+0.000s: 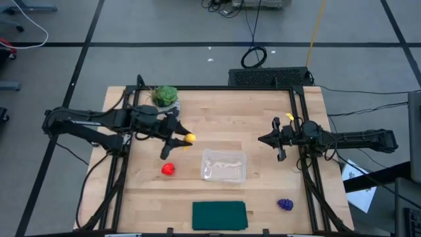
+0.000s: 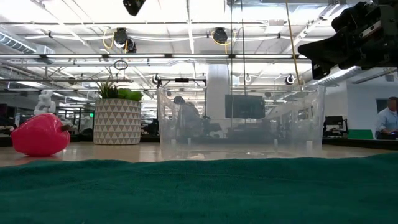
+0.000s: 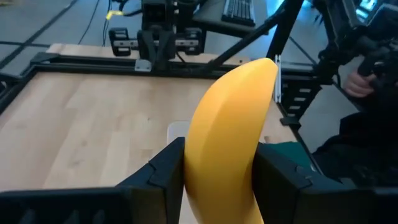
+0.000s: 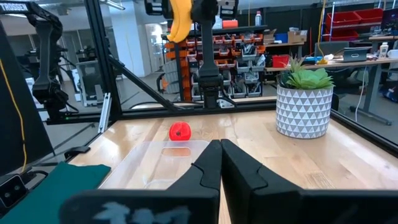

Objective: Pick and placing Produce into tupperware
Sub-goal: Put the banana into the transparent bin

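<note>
My left gripper [image 1: 183, 139] hovers above the table's left middle, shut on the curved yellow banana [image 3: 227, 130], which also shows high up in the right wrist view [image 4: 179, 20]. The red round fruit [image 1: 168, 169] lies on the wood just near of it. The clear tupperware [image 1: 223, 164] stands at the table's middle with nothing in it. The purple grape bunch [image 1: 285, 205] lies at the near right. My right gripper [image 1: 266, 139] waits shut above the right side, pointing level toward the middle. My left gripper pinches the banana's two flat sides [image 3: 205, 177] between its two fingers [image 3: 166, 169]. They come from the table's left, slanting a little downward. The banana's free end [image 3: 264, 70] juts out past the fingertips. It is lifted clear of the table.
A potted green plant [image 1: 164, 97] stands at the far left, close behind my left arm. A dark green mat [image 1: 219, 215] lies at the near edge. Black frame rails [image 1: 306, 164] run along the table's sides. Bare wood lies between the tupperware and my right gripper.
</note>
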You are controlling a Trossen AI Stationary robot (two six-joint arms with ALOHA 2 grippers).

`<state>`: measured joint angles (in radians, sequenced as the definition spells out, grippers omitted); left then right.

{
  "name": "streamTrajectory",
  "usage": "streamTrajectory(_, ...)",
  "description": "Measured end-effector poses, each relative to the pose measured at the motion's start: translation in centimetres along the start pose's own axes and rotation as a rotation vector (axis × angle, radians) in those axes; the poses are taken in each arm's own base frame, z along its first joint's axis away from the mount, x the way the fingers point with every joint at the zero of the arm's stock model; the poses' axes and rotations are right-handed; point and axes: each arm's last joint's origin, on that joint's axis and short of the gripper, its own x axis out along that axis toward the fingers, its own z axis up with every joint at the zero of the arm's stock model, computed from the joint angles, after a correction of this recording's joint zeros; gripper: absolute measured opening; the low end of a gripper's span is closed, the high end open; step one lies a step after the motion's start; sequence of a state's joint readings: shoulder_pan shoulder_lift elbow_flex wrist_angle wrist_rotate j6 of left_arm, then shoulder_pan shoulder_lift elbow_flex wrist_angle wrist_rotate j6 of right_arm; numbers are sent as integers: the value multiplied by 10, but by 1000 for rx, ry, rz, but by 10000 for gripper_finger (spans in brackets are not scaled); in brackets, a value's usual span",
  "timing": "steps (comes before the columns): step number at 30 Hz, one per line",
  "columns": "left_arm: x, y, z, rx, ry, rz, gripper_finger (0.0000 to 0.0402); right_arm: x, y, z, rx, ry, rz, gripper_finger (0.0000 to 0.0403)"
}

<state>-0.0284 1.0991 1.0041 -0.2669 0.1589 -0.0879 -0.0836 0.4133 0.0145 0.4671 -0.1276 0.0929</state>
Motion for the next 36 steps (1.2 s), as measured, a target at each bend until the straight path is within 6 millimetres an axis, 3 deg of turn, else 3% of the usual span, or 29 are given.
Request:
streamTrajectory(22,55,6,63,104,14,-137,152,0,0,0,0,1,0,0)
streamTrajectory(36,71,25,98,83,44,-177,152,0,0,0,0,0,0,0)
